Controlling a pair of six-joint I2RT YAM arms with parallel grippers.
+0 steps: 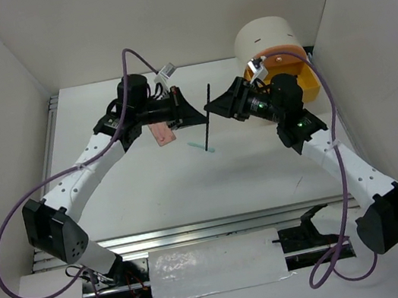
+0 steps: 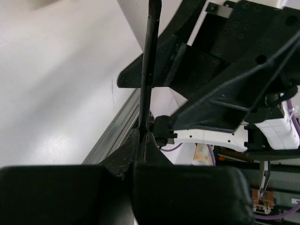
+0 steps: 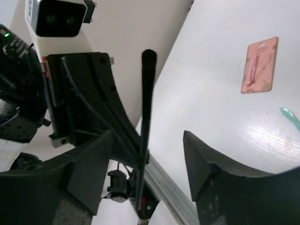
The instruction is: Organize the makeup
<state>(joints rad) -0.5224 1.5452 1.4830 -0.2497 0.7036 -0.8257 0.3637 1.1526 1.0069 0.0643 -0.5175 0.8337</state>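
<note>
My left gripper (image 1: pixel 200 118) is shut on a thin black brush (image 1: pixel 208 112) and holds it above the table; in the left wrist view the jaws (image 2: pixel 141 138) pinch its shaft (image 2: pixel 149 61). My right gripper (image 1: pixel 224 104) is open and faces the left gripper. In the right wrist view the brush (image 3: pixel 146 108) stands between my spread fingers (image 3: pixel 91 164), nearer the left one and touching neither. A flat pink card with a small pink tool on it lies on the table under the left arm and shows in the right wrist view (image 3: pixel 259 65). A mint-green stick (image 1: pixel 202 147) lies near the brush's lower end.
The round cream drawer unit (image 1: pixel 265 35) with an orange-yellow front stands at the back right, just behind my right arm. White walls close in the table on the left, right and back. A metal rail (image 1: pixel 198 230) runs along the near edge.
</note>
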